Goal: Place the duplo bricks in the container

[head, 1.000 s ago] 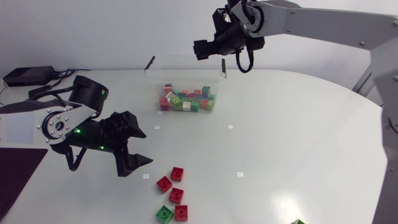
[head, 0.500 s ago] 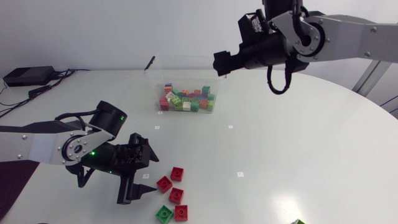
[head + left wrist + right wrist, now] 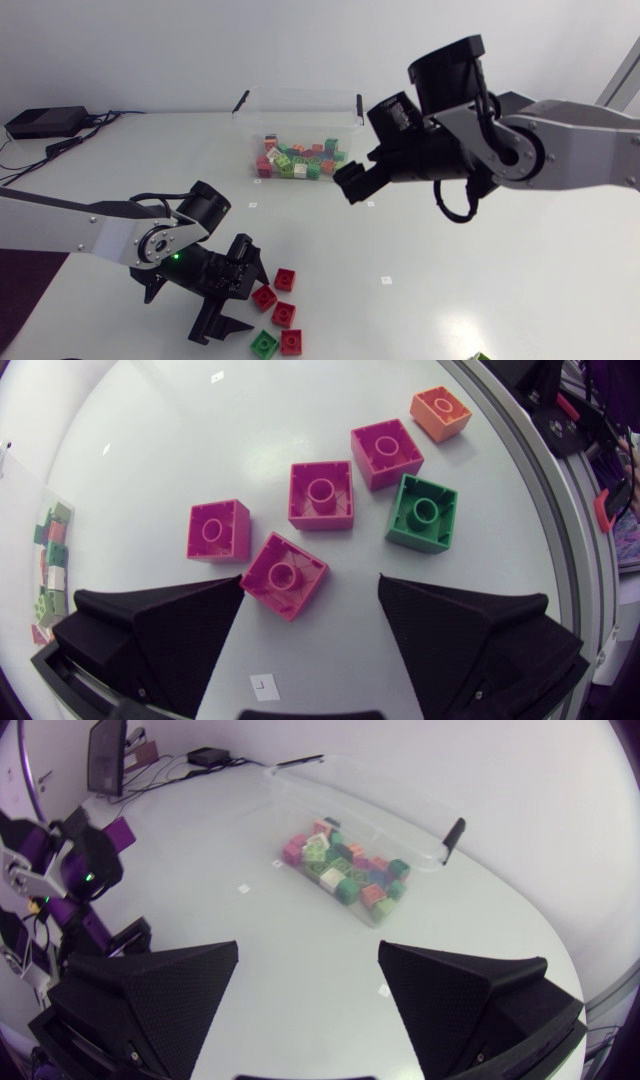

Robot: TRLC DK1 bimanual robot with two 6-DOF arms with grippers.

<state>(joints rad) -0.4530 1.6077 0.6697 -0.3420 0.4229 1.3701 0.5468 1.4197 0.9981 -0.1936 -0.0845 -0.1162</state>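
A clear container (image 3: 300,97) at the back holds several red, green and pale bricks (image 3: 300,160). Loose on the table near the front are three red bricks (image 3: 264,296), a green one (image 3: 264,344) and another red (image 3: 291,342). My left gripper (image 3: 228,300) is open, just left of them. In the left wrist view the nearest red brick (image 3: 283,575) lies at the mouth of the left gripper (image 3: 312,588), close to one finger, with a green brick (image 3: 424,512) and an orange one (image 3: 441,412) farther ahead. My right gripper (image 3: 350,186) hangs open and empty above mid-table. The container (image 3: 380,792) is ahead of the right gripper (image 3: 308,952).
Another green brick (image 3: 480,356) pokes in at the front right edge. A black box with cables (image 3: 45,122) sits at the back left, and a dark mat (image 3: 25,285) lies at the left edge. Small white markers (image 3: 386,281) dot the table.
My left gripper has dropped and moved forward to the loose bricks. My right arm has swung away from above the container, down toward the middle of the table.
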